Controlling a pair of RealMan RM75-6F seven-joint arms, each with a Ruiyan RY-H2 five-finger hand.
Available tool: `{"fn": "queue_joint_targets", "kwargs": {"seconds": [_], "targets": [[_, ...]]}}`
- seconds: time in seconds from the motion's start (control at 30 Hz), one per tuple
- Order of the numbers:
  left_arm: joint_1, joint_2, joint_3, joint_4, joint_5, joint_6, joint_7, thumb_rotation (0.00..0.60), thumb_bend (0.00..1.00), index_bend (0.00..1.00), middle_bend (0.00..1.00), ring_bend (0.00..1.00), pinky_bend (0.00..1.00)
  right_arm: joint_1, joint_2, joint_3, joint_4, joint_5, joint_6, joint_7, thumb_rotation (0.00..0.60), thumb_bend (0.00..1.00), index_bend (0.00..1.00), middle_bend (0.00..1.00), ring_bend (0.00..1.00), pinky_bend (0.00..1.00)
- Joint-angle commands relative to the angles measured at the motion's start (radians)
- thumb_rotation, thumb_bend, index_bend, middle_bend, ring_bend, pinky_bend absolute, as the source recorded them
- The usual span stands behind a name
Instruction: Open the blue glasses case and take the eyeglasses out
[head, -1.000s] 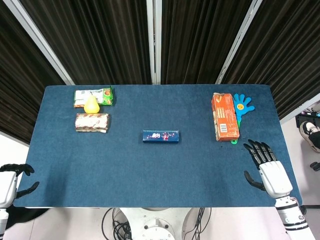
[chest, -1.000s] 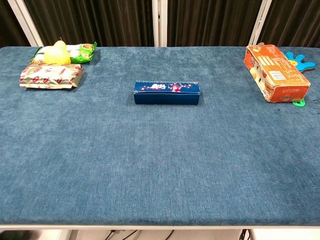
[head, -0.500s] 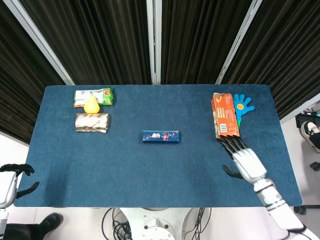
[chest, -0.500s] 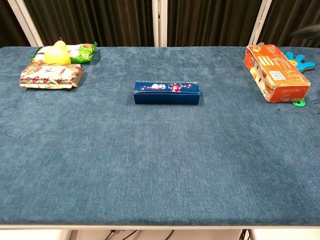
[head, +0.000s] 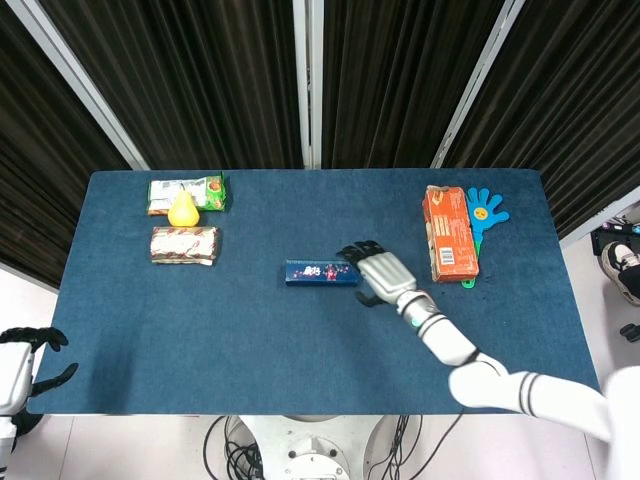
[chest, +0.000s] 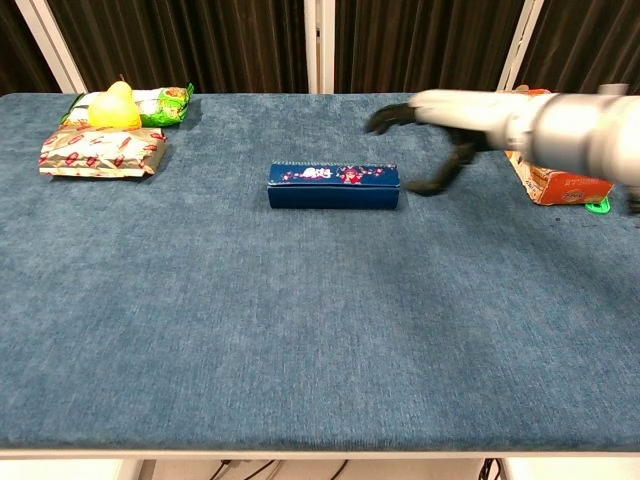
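Right hand (chest: 432, 125) spread above closed blue glasses case (chest: 334, 185)

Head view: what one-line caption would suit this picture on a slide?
The right hand, fingers spread, hovers beside the closed blue glasses case on the blue table, not visibly touching it.

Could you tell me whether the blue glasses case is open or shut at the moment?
Shut: the blue glasses case lies flat, lid down, no glasses showing.

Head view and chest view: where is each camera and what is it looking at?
Head view: high up, looking down at the whole table; shows both hands, right hand and left hand.
Chest view: low at the table's near edge, looking across; shows only the right hand.
Both show the blue glasses case.
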Motion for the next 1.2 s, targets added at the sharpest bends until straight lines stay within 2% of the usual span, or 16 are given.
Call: {"fn": "queue_joint_targets", "kwargs": {"seconds": [0.03, 0.33, 0.67, 0.93, 1.1, 1.2], "targets": [[-0.001, 0.001, 0.0, 0.001, 0.0, -0.001, -0.003, 0.6, 0.17, 0.51, 0.54, 0.42, 0.34, 0.068, -0.079, 0.019, 0.087, 0.055, -0.036, -0.03, 0.6, 0.35, 0.17, 0.14, 0.0, 0.0], [-0.005, 0.003, -0.001, -0.002, -0.004, -0.009, -0.006, 0.6, 0.17, 0.51, 0.54, 0.42, 0.34, 0.158, -0.154, 0.015, 0.226, 0.141, -0.088, -0.03, 0.6, 0.36, 0.19, 0.16, 0.0, 0.0], [-0.008, 0.005, -0.002, -0.001, -0.005, -0.014, -0.011, 0.6, 0.17, 0.51, 0.54, 0.42, 0.34, 0.184, -0.164, -0.002, 0.264, 0.145, -0.097, 0.002, 0.6, 0.38, 0.24, 0.19, 0.0, 0.0], [-0.009, 0.005, -0.002, 0.0, -0.004, -0.014, -0.015, 0.6, 0.17, 0.51, 0.54, 0.42, 0.34, 0.192, -0.149, -0.022, 0.255, 0.141, -0.097, 0.011, 0.6, 0.4, 0.25, 0.21, 0.0, 0.0], [-0.009, 0.005, -0.002, 0.0, -0.004, -0.014, -0.016, 0.6, 0.17, 0.51, 0.54, 0.42, 0.34, 0.203, -0.135, -0.036, 0.237, 0.15, -0.102, 0.004, 0.6, 0.47, 0.27, 0.22, 0.0, 0.0], [-0.009, 0.006, -0.001, 0.001, -0.004, -0.014, -0.017, 0.6, 0.17, 0.51, 0.54, 0.42, 0.34, 0.209, -0.118, -0.049, 0.218, 0.156, -0.109, -0.006, 0.6, 0.57, 0.3, 0.24, 0.0, 0.0]]}}
